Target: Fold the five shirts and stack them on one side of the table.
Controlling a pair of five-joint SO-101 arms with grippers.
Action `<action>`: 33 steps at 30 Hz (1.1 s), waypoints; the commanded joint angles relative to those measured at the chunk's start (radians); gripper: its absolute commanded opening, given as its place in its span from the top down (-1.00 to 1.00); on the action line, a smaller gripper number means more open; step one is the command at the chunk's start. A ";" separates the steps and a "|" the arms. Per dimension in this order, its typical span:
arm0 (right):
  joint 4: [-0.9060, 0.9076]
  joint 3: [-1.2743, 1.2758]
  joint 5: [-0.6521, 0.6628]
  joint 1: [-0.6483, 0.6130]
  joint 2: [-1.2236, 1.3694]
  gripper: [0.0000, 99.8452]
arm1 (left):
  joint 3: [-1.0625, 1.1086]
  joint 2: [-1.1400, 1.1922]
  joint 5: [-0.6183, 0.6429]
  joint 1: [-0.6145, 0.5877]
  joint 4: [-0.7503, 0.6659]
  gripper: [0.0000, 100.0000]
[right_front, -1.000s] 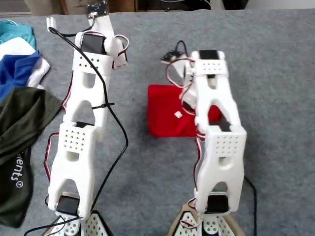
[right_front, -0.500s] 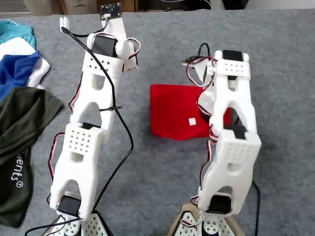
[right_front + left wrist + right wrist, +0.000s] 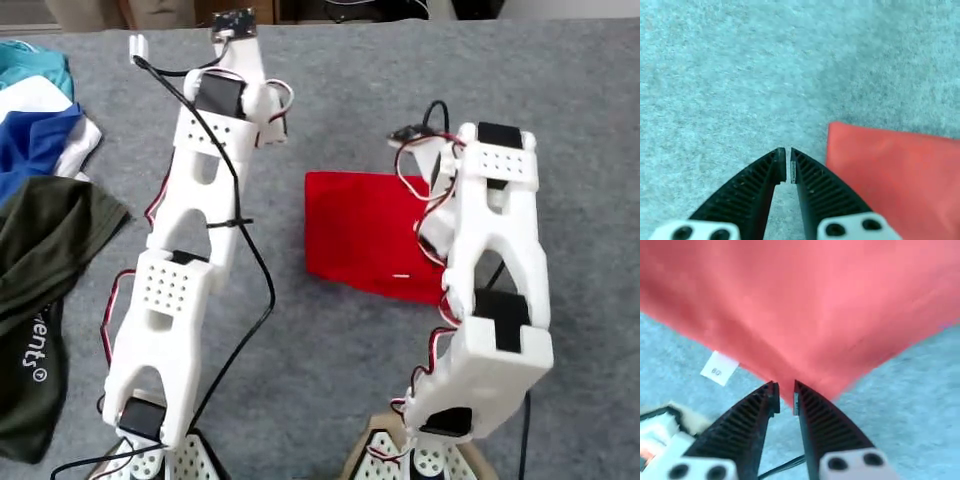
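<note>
Red shirt, folded on the table, has one corner pinched in the closed right claw; the left claw, closed and empty, hangs just beside another corner. Risk: the thin pinch may slip, or dragging could undo the fold.

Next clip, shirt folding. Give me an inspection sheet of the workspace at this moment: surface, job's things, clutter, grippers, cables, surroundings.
Surface: grey fabric-covered table.
Job's things: red shirt folded at the centre; dark green shirt, blue shirt and teal shirt heaped unfolded at the table's edge on the left arm's side.
Clutter: nothing seen.
Grippers: left gripper shut, empty, over the table beside the red shirt's corner; right gripper shut on a corner of the red shirt.
Cables: black cable runs down the left arm; red and white wires loop along the right arm.
Surroundings: brown furniture past the far edge, too little to tell.
</note>
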 commanded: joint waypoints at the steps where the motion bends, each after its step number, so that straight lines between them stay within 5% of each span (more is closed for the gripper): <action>1: -0.043 -0.079 0.003 0.012 -0.051 0.85 | -0.003 -0.068 -0.003 0.057 0.009 0.93; 13: -0.081 -0.074 0.009 0.041 0.226 0.85 | -0.012 0.170 0.060 0.175 -0.057 0.92; 33: -0.035 -0.383 0.072 0.110 0.068 0.85 | -0.005 0.265 0.052 0.221 -0.084 0.92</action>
